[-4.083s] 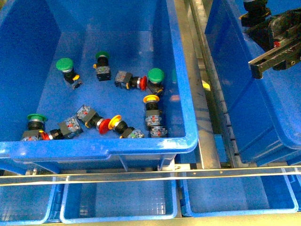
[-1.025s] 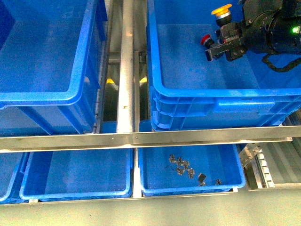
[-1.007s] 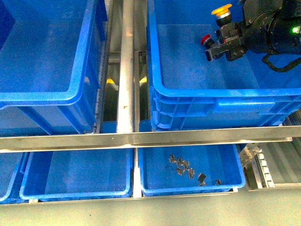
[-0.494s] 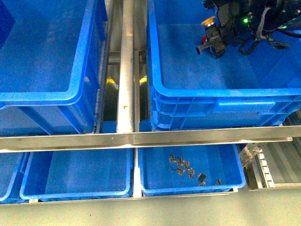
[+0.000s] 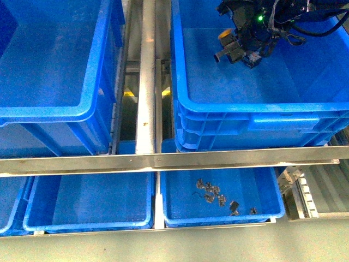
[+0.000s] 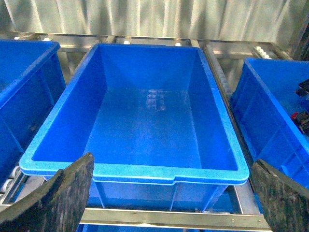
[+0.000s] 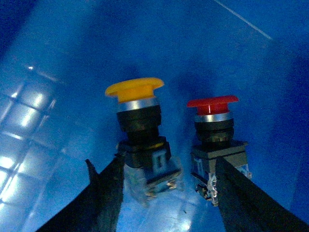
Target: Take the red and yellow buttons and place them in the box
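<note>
Right wrist view shows two switches upright in the box [image 7: 241, 43]; a yellow-capped button [image 7: 137, 130] and, just beside it, a red-capped button [image 7: 215, 133], both caps up and both on their grey contact blocks; the right gripper [image 7: 166, 193] has its dark fingers [image 7: 104, 193] spread wide, one outside the yellow one and one beyond the red one, and whether it is touching the yellow button's block, or holding the buttons, I cannot tell.

From the front, that right gripper [image 5: 235, 45] sits low inside the box [image 5: 262, 106], over toward its far end; the buttons are mostly hidden behind it there, only a speck of yellow showing.

The left gripper [image 6: 174, 193] hangs above the neighbouring crate [image 6: 135, 169], on the other side of the rail, fingers far apart and bare; that crate's floor shows nothing in it.

My reading: two buttons are being delivered; how many remain elsewhere cannot be seen, so the task may well have more to fetch.

No brand, label or readable writing anywhere; the buttons' blocks are too blurred to show markings.
</note>
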{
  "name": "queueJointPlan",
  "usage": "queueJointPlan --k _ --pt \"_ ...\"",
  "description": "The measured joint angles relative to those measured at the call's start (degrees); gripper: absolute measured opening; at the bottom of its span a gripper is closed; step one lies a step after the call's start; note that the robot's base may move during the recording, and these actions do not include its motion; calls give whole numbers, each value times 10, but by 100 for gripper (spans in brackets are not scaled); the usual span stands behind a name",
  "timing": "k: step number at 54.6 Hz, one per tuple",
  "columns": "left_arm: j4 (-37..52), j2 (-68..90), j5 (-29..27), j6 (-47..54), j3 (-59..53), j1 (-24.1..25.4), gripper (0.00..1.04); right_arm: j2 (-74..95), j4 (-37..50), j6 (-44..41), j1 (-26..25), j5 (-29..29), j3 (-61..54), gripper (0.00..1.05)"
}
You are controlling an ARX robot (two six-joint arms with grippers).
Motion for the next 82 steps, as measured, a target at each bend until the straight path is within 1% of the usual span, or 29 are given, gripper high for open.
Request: queueJointPlan --k 6,8,11,14,15,17,21,27,30,31,35,37,39,41,44,46,47,49,52,53,55,57,61,62,66,67,69,74,82 --pt "0 0 0 0 0 0 97 -18 51 14 4 6 -39 74" --pt "0 0 0 0 0 0 97 -37 81 18 7 10 -73 81" --pt "0 0 0 0 0 0 97 -63 112 27 9 12 -113 88" --pt "0 0 0 0 0 0 97 -116 155 49 14 16 -185 98" --pt "0 0 0 0 0 0 97 -126 166 52 16 18 -198 99" --pt "0 0 0 0 0 0 97 -183 204 74 23 28 -266 99" --pt "0 0 0 0 0 0 97 -259 247 106 34 40 -353 99" --pt "0 0 0 0 0 0 97 -387 290 188 60 94 -498 99" --pt "0 0 0 0 0 0 97 -457 301 262 77 135 -583 99" --pt "0 0 0 0 0 0 97 -468 301 275 80 141 -597 99" --pt "0 0 0 0 0 0 97 -544 291 375 102 202 -688 99" --pt "0 0 0 0 0 0 97 -584 269 438 115 245 -731 99" --pt "0 0 0 0 0 0 97 -611 250 480 123 273 -756 99" --pt "0 0 0 0 0 0 97 -637 209 553 130 316 -774 99" --pt "0 0 0 0 0 0 97 -654 193 618 134 331 -782 99" --pt "0 0 0 0 0 0 97 -658 197 644 133 327 -783 98" --pt "0 0 0 0 0 0 97 -656 212 640 131 319 -787 97" --pt "0 0 0 0 0 0 97 -654 318 607 120 254 -819 91" --pt "0 0 0 0 0 0 97 -654 470 514 101 171 -882 81" --pt "0 0 0 0 0 0 97 -655 490 487 98 162 -892 79" --pt "0 0 0 0 0 0 97 -676 584 390 81 123 -945 68" --pt "0 0 0 0 0 0 97 -704 618 331 66 106 -972 60" --pt "0 0 0 0 0 0 97 -762 622 274 35 82 -1012 42" --pt "0 0 0 0 0 0 97 -771 620 269 29 77 -1019 39" --pt "0 0 0 0 0 0 97 -818 600 247 2 47 -1061 17" --pt "0 0 0 0 0 0 97 -826 597 246 -3 42 -1067 14" --pt "0 0 0 0 0 0 97 -835 621 243 -15 31 -1087 3" --pt "0 0 0 0 0 0 97 -859 612 237 -30 15 -1111 4" --pt "0 0 0 0 0 0 97 -955 544 235 -60 -12 -1138 4"
